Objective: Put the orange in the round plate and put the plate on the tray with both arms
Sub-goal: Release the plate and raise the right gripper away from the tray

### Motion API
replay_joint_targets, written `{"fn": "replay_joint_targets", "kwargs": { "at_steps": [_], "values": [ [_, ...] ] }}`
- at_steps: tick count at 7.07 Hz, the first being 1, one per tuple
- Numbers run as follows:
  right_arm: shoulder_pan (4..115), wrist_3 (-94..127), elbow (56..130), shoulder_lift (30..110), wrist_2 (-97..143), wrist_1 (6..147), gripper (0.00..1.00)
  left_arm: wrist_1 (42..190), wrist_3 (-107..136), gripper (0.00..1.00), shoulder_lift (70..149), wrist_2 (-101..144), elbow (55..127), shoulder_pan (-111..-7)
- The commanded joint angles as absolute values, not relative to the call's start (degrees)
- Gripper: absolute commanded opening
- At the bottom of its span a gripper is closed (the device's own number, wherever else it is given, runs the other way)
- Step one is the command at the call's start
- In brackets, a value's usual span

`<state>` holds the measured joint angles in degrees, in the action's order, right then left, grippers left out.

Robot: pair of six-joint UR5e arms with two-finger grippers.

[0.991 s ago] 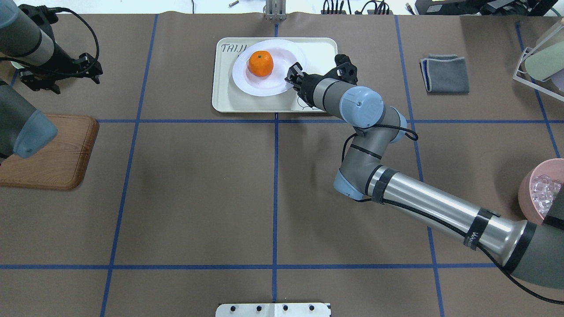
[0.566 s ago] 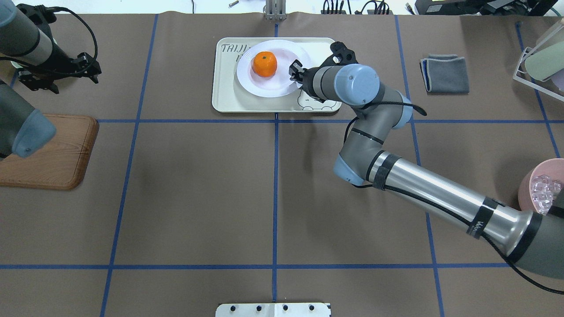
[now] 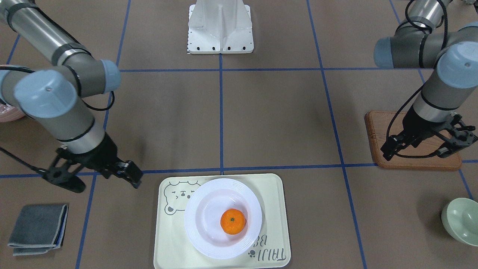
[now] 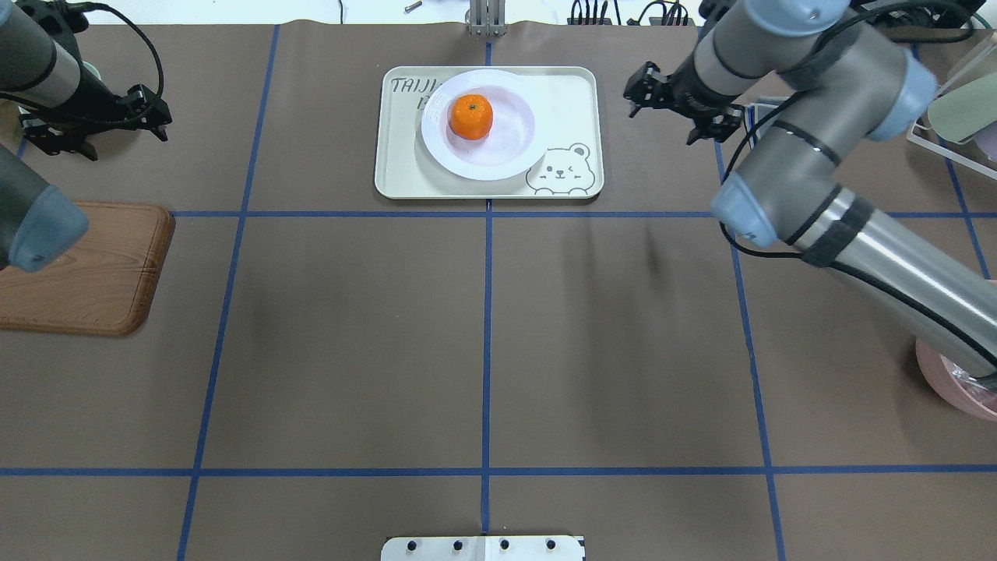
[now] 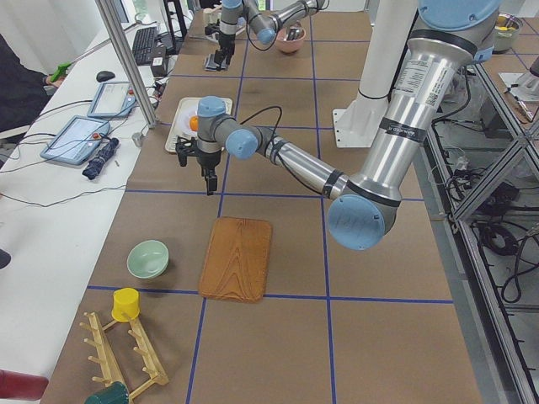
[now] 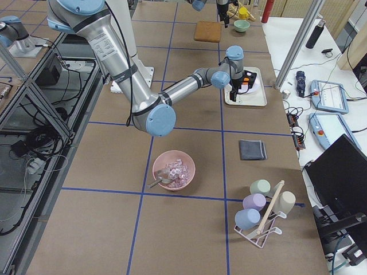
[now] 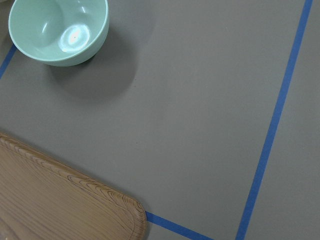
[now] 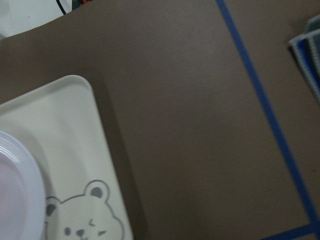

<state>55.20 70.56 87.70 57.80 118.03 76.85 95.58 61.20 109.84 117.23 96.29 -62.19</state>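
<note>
Orange (image 4: 470,117) is seen seated in the round plate (image 4: 510,156), which is laid flat on the tray (image 4: 397,171). Both are placed well to the right of the left gripper (image 4: 101,128) and near the left of the right gripper (image 4: 670,109). Since a second ago the left gripper has been kept almost where it was, spread and empty, over the tabletop (image 4: 350,335) beyond the wooden board (image 4: 86,273). The right gripper, then closed at the plate's rim, has been drawn off to the right of the tray and lifted, its jaws now spread with nothing between them. The bear drawing (image 4: 559,169), earlier covered by the arm, is uncovered. A pale green bowl (image 7: 57,30) is shown by the left wrist view just past the board's corner. The folded grey cloth (image 3: 37,229), mostly hidden behind the right arm from overhead, is shown whole in the front-facing view, on the far side of the right gripper from the tray.
</note>
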Motion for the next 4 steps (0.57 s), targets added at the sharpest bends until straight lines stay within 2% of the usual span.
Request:
{"fn": "replay_joint_targets", "kwargs": {
  "at_steps": [1, 4],
  "values": [
    [62.5, 38.4, 101.6, 71.8, 119.2, 91.5, 1.00, 94.4, 46.3, 0.98, 105.1, 125.3, 98.6, -69.9],
    [74.2, 12.2, 100.8, 85.9, 121.1, 91.1, 1.00, 93.3, 14.8, 0.98, 95.8, 126.4, 96.3, -78.4]
  ]
}}
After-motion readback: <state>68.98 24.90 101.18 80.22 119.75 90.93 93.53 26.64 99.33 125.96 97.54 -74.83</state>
